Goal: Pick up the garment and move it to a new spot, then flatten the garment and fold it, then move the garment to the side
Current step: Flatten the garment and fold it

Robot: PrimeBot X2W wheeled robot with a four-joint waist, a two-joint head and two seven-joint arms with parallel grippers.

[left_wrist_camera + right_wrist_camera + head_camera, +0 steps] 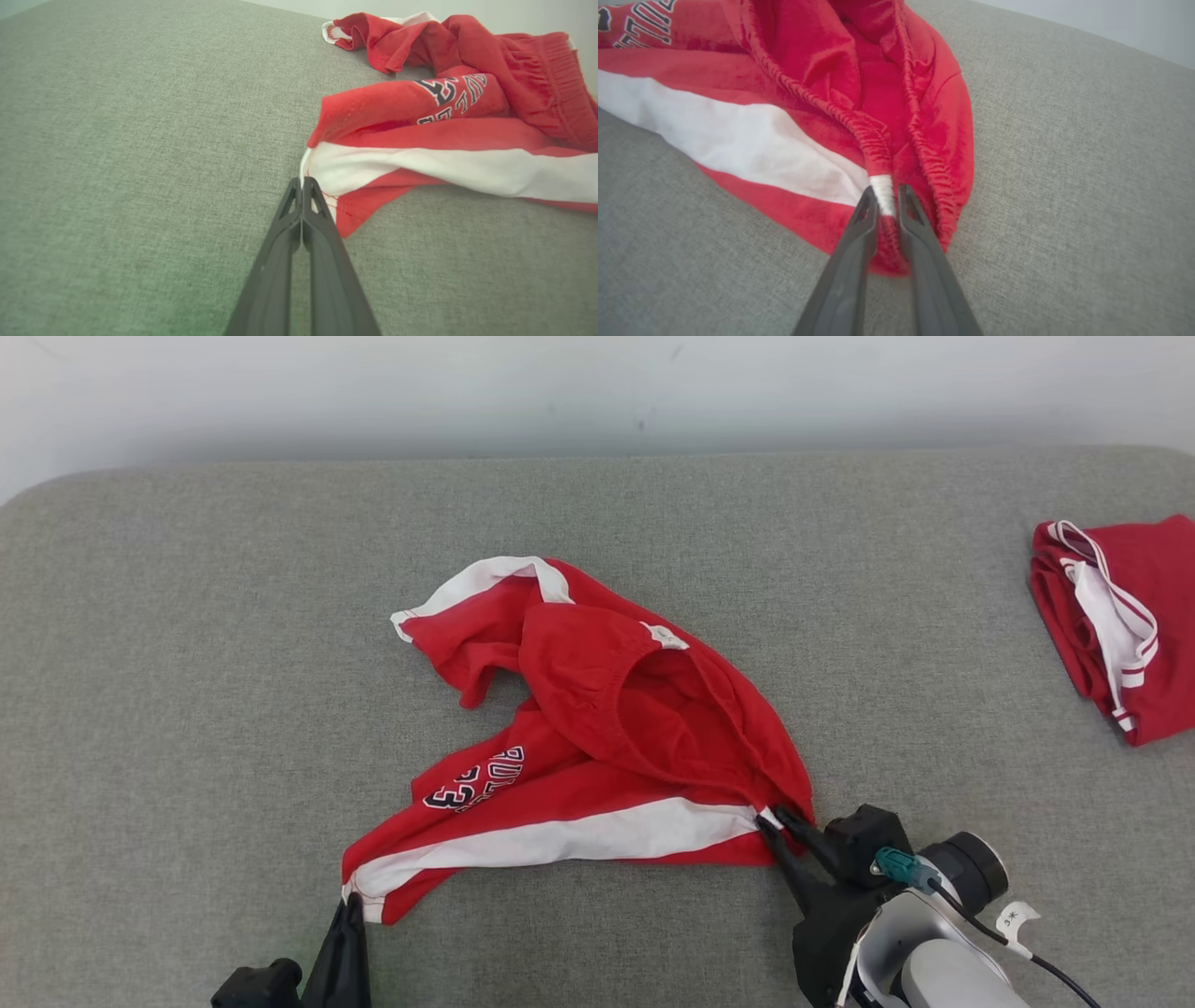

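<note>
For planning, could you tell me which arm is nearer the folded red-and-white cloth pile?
Right. The right arm sits below-left of the folded red-and-white cloth pile; the left arm, far left.

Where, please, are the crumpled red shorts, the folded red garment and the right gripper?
crumpled red shorts (597,681), head view, red fabric by waistband.
folded red garment (1174,581), head view, red top layer.
right gripper (888,196), right wrist view, midway between fingertips.

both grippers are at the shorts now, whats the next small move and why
Probably raise both grippers a little together. The left gripper is shut on the hem corner of the red shorts, and the right gripper pinches the waistband end, so a lift would likely free the crumpled cloth from the grey surface.
</note>
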